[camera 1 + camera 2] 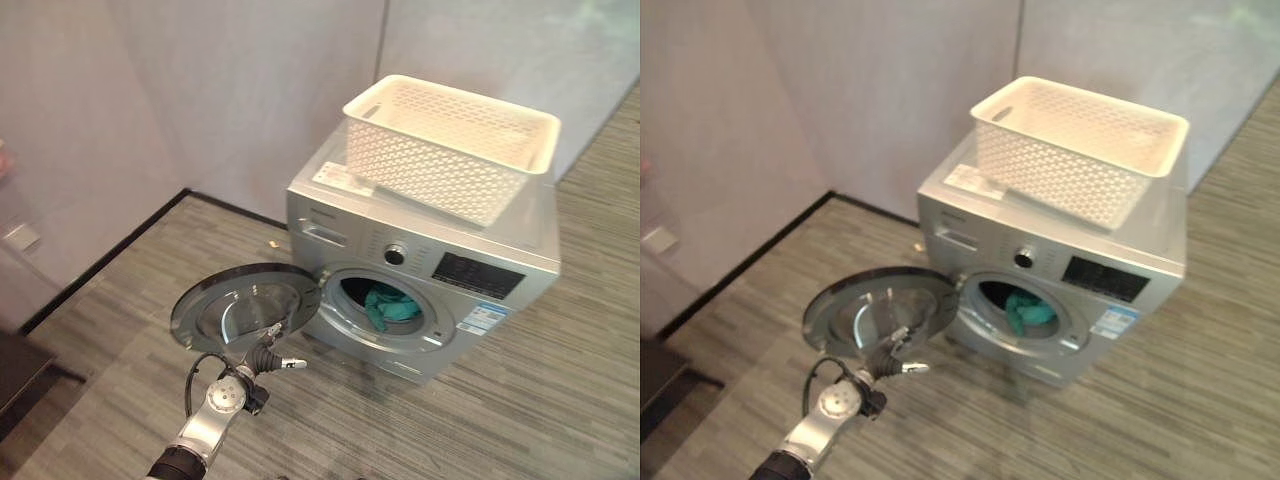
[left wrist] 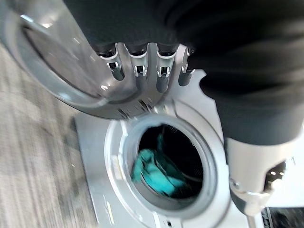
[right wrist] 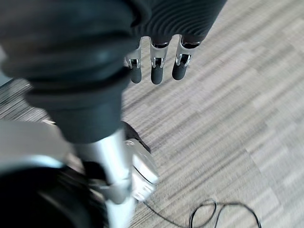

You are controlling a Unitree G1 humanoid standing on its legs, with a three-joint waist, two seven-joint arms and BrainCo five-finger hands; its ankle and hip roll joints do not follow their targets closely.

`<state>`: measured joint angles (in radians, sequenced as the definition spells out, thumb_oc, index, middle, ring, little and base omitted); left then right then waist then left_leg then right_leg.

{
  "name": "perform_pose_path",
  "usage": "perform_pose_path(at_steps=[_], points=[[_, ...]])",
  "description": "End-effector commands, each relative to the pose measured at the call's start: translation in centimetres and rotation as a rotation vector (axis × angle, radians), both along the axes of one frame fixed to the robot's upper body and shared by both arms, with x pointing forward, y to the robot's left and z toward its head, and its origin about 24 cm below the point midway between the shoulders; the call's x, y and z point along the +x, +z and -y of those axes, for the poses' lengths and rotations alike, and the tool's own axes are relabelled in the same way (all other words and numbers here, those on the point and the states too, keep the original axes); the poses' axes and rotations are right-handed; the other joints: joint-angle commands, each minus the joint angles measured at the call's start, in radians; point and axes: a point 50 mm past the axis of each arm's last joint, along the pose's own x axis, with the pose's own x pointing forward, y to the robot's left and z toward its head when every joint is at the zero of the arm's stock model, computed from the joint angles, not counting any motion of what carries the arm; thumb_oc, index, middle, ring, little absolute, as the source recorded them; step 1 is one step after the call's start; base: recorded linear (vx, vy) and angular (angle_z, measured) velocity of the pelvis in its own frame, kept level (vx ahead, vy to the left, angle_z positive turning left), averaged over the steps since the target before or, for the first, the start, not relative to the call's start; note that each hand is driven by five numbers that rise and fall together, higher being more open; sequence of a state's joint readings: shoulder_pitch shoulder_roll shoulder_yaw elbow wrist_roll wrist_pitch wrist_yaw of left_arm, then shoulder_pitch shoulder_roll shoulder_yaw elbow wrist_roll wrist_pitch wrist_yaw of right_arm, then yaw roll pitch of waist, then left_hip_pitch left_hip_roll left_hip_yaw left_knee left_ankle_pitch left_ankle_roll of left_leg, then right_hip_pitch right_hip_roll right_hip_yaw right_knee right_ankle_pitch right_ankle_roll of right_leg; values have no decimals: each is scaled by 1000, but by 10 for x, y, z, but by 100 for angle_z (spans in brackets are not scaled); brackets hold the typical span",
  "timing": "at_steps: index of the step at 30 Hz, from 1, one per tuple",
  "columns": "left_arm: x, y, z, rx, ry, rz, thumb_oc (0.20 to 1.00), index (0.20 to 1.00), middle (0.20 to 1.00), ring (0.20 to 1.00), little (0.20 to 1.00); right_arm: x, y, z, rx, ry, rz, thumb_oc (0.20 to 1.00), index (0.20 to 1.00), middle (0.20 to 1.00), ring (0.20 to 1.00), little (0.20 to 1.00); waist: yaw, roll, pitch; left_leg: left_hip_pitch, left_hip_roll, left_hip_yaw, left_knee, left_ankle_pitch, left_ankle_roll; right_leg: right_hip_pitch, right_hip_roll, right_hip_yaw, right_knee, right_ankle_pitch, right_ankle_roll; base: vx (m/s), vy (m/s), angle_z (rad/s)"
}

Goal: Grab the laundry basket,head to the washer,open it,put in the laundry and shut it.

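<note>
Grey striped floor (image 1: 560, 400), pale walls behind. One silver washer (image 1: 470, 215) stands at centre, its round door (image 1: 245, 303) swung wide open to the left. One white laundry basket (image 1: 450, 145) sits on the washer's top. One teal garment (image 1: 392, 305) lies inside the drum. The left hand (image 1: 268, 357) is at the near edge of the door; its wrist view adds that the fingers (image 2: 138, 66) lie straight against the door rim, and shows the drum opening face-on. The right hand (image 3: 156, 66) hangs over bare floor, fingers relaxed, holding nothing.
</note>
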<state>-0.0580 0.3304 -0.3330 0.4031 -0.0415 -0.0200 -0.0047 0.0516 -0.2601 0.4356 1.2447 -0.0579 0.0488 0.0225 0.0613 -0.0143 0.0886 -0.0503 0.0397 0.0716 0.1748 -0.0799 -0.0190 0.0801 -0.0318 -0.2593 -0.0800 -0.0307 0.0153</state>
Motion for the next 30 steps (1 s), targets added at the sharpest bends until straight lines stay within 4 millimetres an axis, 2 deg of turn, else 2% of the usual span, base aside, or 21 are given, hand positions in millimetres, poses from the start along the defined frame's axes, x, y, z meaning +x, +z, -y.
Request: perform_pose_path(at_steps=[1,2,3,4,5,6,7,8,11,12,13,14,15,16,18,19,21,26,28,29,30], points=[[27,43,-14,-22,121,252,1000,1000,1000,1000,1000,38,3,-24,67,58,119,1000,1000,1000,1000,1000,15,-66,19,-143,-72,-183,35,5,-33,-43,-44,85,99,-84,40,21,-6,-11],[29,48,-21,0,155,283,1000,1000,1000,1000,1000,38,3,-24,68,80,117,1000,1000,1000,1000,1000,20,-67,17,-132,-60,-246,20,1,-37,-44,-41,101,97,-86,40,42,39,-27],[30,51,-27,15,193,305,1000,1000,1000,1000,1000,38,3,-23,62,90,115,1000,1000,1000,1000,1000,12,-66,8,-128,-25,-269,-11,23,-45,-48,-44,108,90,-85,47,103,131,-26],[34,53,-43,87,290,335,1000,1000,1000,1000,1000,37,3,-21,59,88,114,1000,1000,1000,1000,1000,-12,-47,2,-113,52,-230,-83,68,-46,-46,-50,104,89,-88,54,75,125,-9],[35,53,-43,87,291,335,1000,1000,1000,1000,1000,37,3,-21,58,89,114,1000,1000,1000,1000,1000,-10,-46,3,-107,54,-227,-92,71,-46,-46,-49,107,90,-88,53,104,108,6],[36,54,-59,173,351,350,1000,1000,1000,1000,1000,34,3,-17,48,98,99,1000,1000,1000,1000,1000,-14,-39,-4,-90,66,-231,-138,82,-50,-41,-40,121,83,-92,53,135,89,0],[48,69,-81,282,434,410,1000,1000,1000,1000,1000,38,5,-13,41,93,116,1000,1000,1000,1000,1000,-25,-25,-18,-71,73,-216,-189,106,-66,-29,-38,121,69,-94,53,134,91,-9],[49,69,-81,282,434,412,1000,1000,1000,1000,1000,38,5,-13,42,93,117,1000,1000,1000,1000,1000,-25,-25,-16,-68,74,-216,-194,108,-66,-27,-38,121,68,-93,53,145,124,-16],[72,104,-121,428,551,492,1000,1000,1000,1000,1000,54,9,-15,45,139,157,1000,1000,1000,1000,1000,-42,-10,-25,-37,63,-207,-250,116,-69,-32,-42,146,58,-85,60,78,127,-22],[83,131,-146,565,576,534,1000,1000,1000,1000,1000,66,13,-15,41,186,191,1000,1000,1000,1000,1000,-55,-6,-16,-42,60,-188,-257,120,-68,-58,-47,160,63,-75,66,-6,125,-51],[84,133,-145,565,575,538,1000,1000,1000,1000,1000,67,13,-16,43,184,194,1000,1000,1000,1000,1000,-52,-8,-18,-48,60,-188,-258,125,-68,-64,-47,161,63,-71,67,-41,118,-42],[88,148,-159,655,577,552,1000,1000,1000,1000,1000,75,15,-17,38,213,220,1000,1000,1000,1000,1000,-59,-11,-10,-55,60,-178,-262,125,-67,-88,-48,173,67,-63,73,-88,101,-32],[93,172,-177,752,614,572,1000,1000,1000,1000,1000,92,21,-19,34,251,271,1000,1000,1000,1000,1000,-69,-17,3,-76,61,-157,-262,128,-64,-125,-49,186,71,-48,80,-80,99,-31],[94,173,-177,753,614,575,1000,1000,1000,1000,1000,93,22,-19,35,249,273,1000,1000,1000,1000,1000,-66,-18,3,-78,61,-156,-262,128,-64,-128,-50,187,72,-48,81,-85,100,-33],[102,207,-195,830,679,589,1000,1000,1000,1000,1000,113,30,-24,33,285,342,1000,1000,1000,1000,1000,-84,-38,30,-113,62,-129,-262,133,-60,-181,-52,211,67,-17,94,-77,94,-20],[103,208,-195,831,678,591,1000,1000,1000,1000,1000,113,30,-24,34,284,344,1000,1000,1000,1000,1000,-82,-40,30,-115,62,-128,-262,133,-60,-183,-52,212,67,-16,94,-88,95,-15],[110,235,-205,822,708,572,1000,1000,1000,1000,1000,133,39,-25,28,297,406,1000,1000,1000,1000,1000,-97,-61,60,-160,61,-112,-262,138,-56,-238,-52,239,47,22,109,-78,92,-35],[120,259,-207,737,772,523,1000,1000,1000,1000,1000,156,49,-35,30,323,458,1000,1000,1000,1000,1000,-114,-101,95,-219,60,-101,-258,145,-50,-297,-49,259,18,66,121,-28,57,-20],[114,255,-219,731,814,424,1000,1000,1000,1000,1000,162,52,-37,30,337,466,1000,1000,1000,1000,1000,-127,-124,110,-244,64,-96,-249,147,-49,-320,-47,267,8,85,125,14,42,-20],[107,262,-230,710,877,384,1000,1000,1000,1000,1000,171,56,-40,27,348,476,1000,1000,1000,1000,1000,-134,-149,127,-269,67,-93,-233,147,-47,-344,-45,275,5,98,127,21,30,-23],[93,270,-247,713,933,385,1000,1000,1000,1000,1000,169,58,-42,56,372,498,1000,1000,1000,1000,1000,-146,-167,135,-270,72,-86,-227,142,-46,-350,-42,285,5,104,128,2,11,-17]])
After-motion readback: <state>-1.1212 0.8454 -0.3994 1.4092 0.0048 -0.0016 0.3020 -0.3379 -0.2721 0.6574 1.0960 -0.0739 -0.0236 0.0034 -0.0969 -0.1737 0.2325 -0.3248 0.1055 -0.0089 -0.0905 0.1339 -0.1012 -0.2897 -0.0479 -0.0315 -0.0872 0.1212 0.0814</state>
